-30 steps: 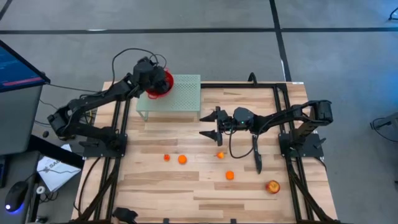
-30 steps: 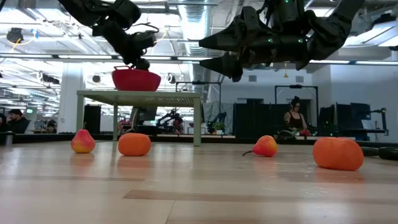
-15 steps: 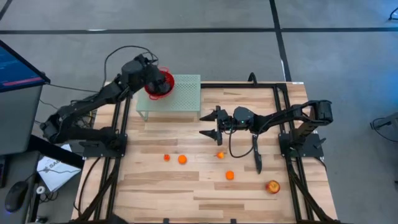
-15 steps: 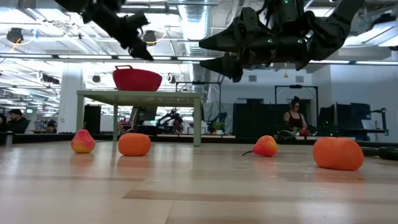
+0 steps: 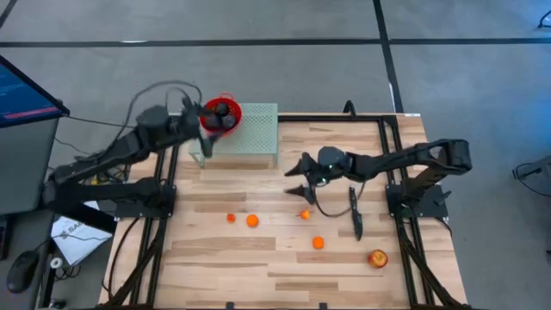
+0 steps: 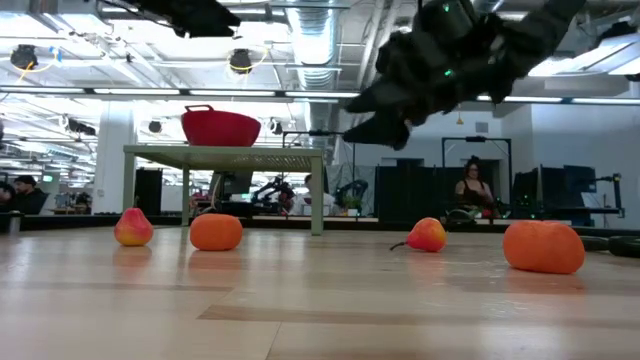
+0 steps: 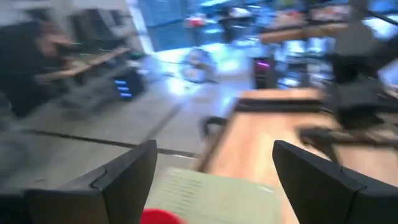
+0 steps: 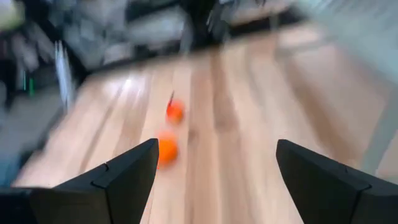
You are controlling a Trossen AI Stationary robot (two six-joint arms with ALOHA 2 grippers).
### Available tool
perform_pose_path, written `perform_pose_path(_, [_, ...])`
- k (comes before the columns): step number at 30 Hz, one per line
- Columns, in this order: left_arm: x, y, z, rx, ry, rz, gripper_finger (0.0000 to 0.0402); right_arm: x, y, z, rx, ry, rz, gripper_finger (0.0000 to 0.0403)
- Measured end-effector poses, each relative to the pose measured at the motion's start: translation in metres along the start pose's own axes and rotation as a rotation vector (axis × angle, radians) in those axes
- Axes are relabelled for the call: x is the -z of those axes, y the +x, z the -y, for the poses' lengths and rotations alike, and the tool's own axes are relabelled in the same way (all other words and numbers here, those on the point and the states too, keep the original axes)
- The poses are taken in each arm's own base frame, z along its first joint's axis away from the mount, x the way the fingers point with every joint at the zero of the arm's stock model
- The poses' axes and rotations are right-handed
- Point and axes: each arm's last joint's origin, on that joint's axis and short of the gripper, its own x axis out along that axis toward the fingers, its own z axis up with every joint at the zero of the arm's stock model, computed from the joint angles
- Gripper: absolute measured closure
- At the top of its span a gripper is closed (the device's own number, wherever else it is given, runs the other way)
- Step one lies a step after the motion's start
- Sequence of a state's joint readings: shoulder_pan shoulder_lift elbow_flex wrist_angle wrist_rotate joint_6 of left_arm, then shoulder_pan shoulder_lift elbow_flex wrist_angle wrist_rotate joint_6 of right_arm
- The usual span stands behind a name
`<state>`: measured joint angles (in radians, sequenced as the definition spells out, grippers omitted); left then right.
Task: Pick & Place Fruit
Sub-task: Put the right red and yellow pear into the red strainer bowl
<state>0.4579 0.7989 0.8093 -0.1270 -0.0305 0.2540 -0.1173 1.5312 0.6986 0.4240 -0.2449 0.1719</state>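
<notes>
1. Red bowl (image 5: 221,114) sits on the pale green perforated stand (image 5: 250,131) at the table's 11 o'clock corner, and dark round pieces (image 5: 222,112) show inside it, how many I cannot tell.
2. From the low view the bowl (image 6: 218,127) stands upright on the stand's top (image 6: 225,151), its contents hidden behind the rim.
3. Left gripper (image 5: 191,110) hangs just beside the bowl at its 9 o'clock side, fingers (image 7: 124,174) spread wide with nothing between them.
4. Right gripper (image 5: 299,175) hovers above the middle of the wooden table (image 5: 258,258), jaws parted and empty, pointing toward 9 o'clock.
5. On the boards: a small orange piece (image 5: 231,219) and a bigger orange one (image 5: 252,221) side by side toward 7 o'clock of centre.
6. Another orange piece (image 5: 305,214) lies just under the right gripper's reach, at its 6 o'clock.
7. A fourth orange one (image 5: 318,243) sits further toward the near edge.
8. Red-yellow apple-like fruit (image 5: 377,257) rests down at 5 o'clock, near the table's corner.
9. Slim black knife (image 5: 355,211) lies lengthwise between the orange pieces and the right arm's base.
</notes>
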Motion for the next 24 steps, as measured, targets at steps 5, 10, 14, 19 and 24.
perform_pose_path(5, [0.034, 0.001, 0.045, 0.215, -0.008, -0.054, 0.0088, -0.003, -0.005, -0.03, -0.047, -0.124, -0.232, 0.0083])
perform_pose_path(10, [0.07, 0.005, 0.088, 0.316, -0.078, -0.137, 0.0088, -0.002, 0.011, -0.052, -0.082, -0.137, -0.445, 0.0085])
perform_pose_path(14, [0.088, 0.007, 0.111, 0.303, -0.165, -0.163, 0.0088, -0.01, 0.036, -0.063, -0.097, -0.177, -0.648, 0.0102])
perform_pose_path(19, [0.103, 0.009, 0.129, 0.266, -0.225, -0.181, 0.0088, -0.009, 0.074, -0.059, -0.118, -0.245, -0.906, 0.0134])
perform_pose_path(24, [0.109, 0.013, 0.137, 0.263, -0.25, -0.176, 0.0088, -0.003, 0.109, -0.05, -0.139, -0.267, -1.089, 0.0179])
